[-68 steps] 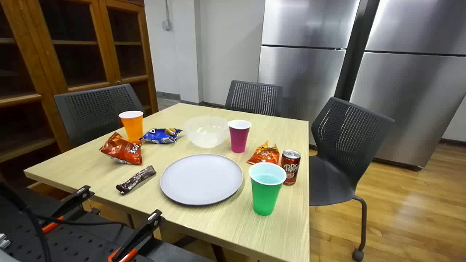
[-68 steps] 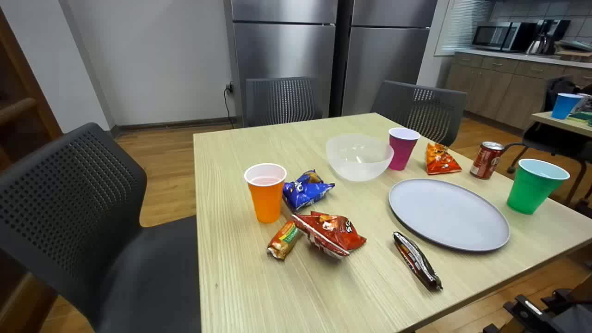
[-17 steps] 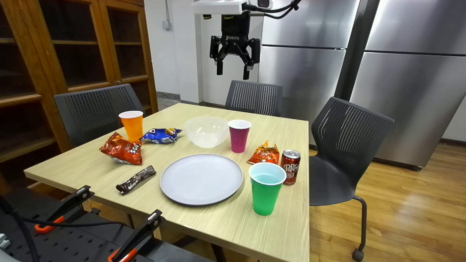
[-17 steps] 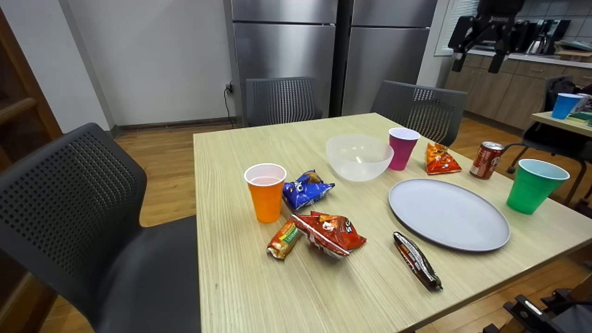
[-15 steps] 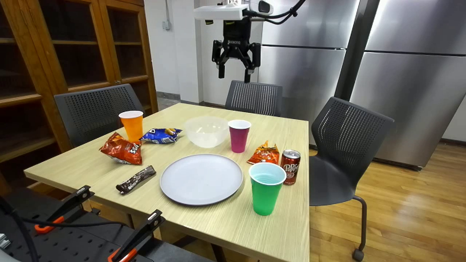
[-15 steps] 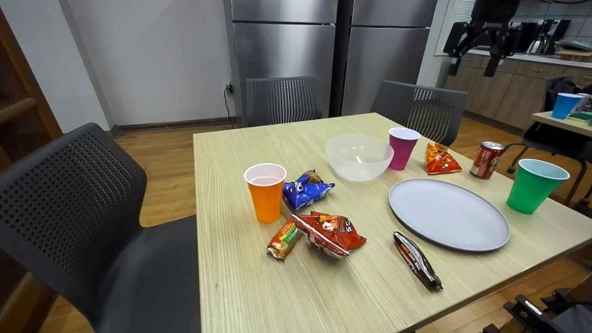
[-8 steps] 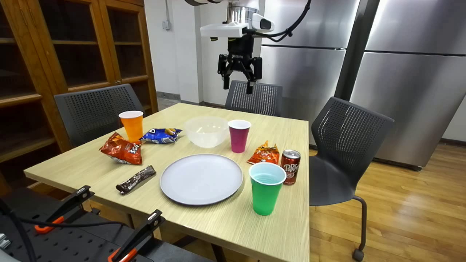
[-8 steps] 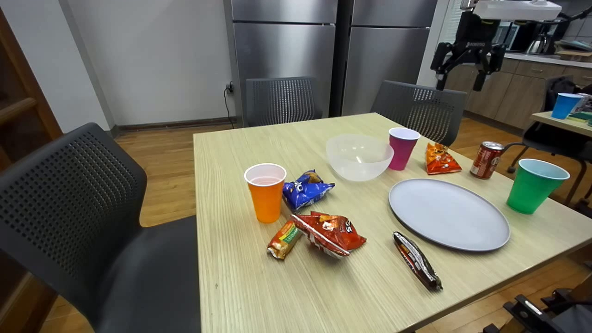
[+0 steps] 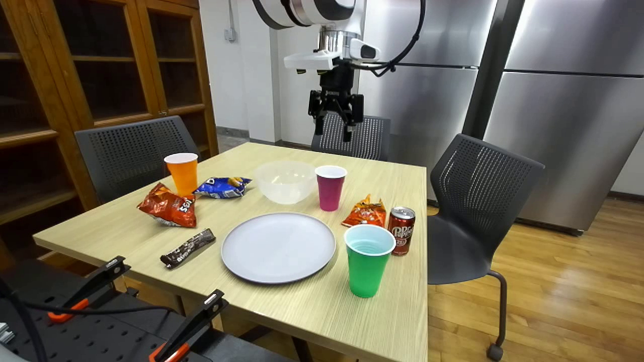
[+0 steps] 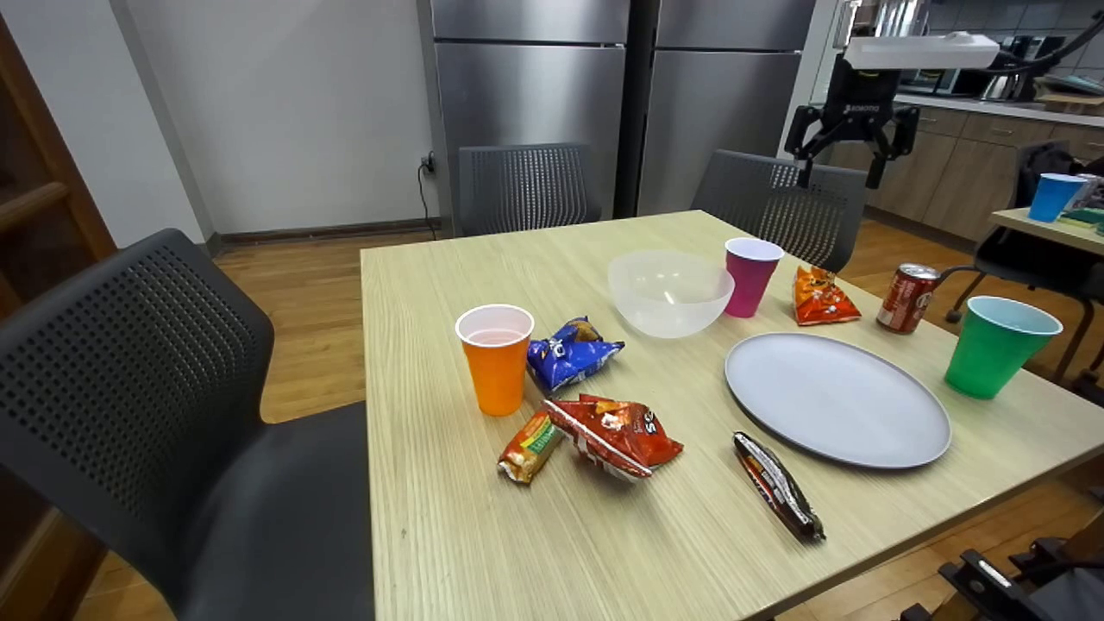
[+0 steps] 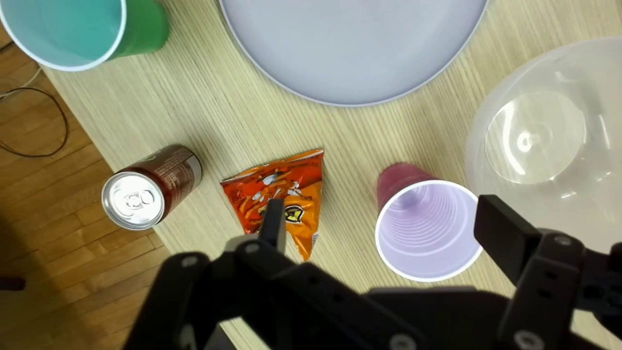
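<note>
Wrist view shows us the purple cup [image 11: 427,231] between the two fingers [image 11: 508,233], closer to the one at the picture's right. We think this cup is the thing nearest to the gripper [image 9: 333,133]. The gripper is wide apart, and we see nothing held and nothing touched. Both exterior views tell us that it hangs well above the table [image 10: 448,276], so the cup is below it, but we can't tell if it is straight below. The cup stands upright, so its long way goes up and down. Just beside it is the bowl [image 10: 673,302]; we can't tell if they touch, and that side looks tight to us. On the other side, near the cup, lies an orange bag [image 11: 301,184], with the other finger showing over it. Past the bag stands a can [image 9: 401,236]. Also on the table we see a plate [image 9: 279,246], a green cup [image 9: 366,271], a blue bag [image 10: 569,354], a red bag [image 10: 625,435], an orange cup [image 10: 496,375], a black bar [image 10: 776,487] and a small bar [image 10: 528,450].
</note>
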`<state>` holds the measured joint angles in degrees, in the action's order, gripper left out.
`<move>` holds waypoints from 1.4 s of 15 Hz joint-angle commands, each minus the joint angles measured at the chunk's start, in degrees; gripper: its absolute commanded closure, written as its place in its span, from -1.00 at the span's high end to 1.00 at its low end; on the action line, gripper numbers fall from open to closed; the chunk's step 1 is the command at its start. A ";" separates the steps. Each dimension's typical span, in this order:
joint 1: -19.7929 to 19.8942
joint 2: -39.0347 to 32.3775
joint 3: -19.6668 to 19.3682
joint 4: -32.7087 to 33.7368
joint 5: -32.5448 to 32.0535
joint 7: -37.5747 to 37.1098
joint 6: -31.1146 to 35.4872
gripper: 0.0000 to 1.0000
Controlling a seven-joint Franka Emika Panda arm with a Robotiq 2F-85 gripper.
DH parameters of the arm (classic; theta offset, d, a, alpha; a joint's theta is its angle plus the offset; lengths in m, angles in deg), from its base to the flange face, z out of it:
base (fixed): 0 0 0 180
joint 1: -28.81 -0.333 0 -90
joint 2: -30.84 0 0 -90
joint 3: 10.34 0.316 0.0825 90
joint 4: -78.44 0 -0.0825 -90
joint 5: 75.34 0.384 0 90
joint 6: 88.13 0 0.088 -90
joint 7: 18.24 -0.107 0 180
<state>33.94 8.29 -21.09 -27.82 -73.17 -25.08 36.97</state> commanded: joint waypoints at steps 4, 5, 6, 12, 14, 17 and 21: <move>0.03 -6.08 0.58 6.35 -0.65 -7.09 -1.06 1.00; 0.02 -7.00 0.60 7.09 -0.55 -7.67 -1.27 1.00; 0.00 -7.76 0.59 7.72 -0.53 -8.11 -1.47 1.00; -0.06 -12.60 0.35 11.52 -0.50 -10.45 -2.36 1.00; -0.02 -13.97 0.27 12.59 -0.41 -11.01 -2.65 1.00; -0.03 -15.74 0.10 13.91 -0.42 -11.70 -2.71 1.00; 0.11 -18.09 -0.05 15.81 -0.18 -12.59 -2.72 1.00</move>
<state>33.72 -7.51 -21.20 -15.74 -73.17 -35.71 36.75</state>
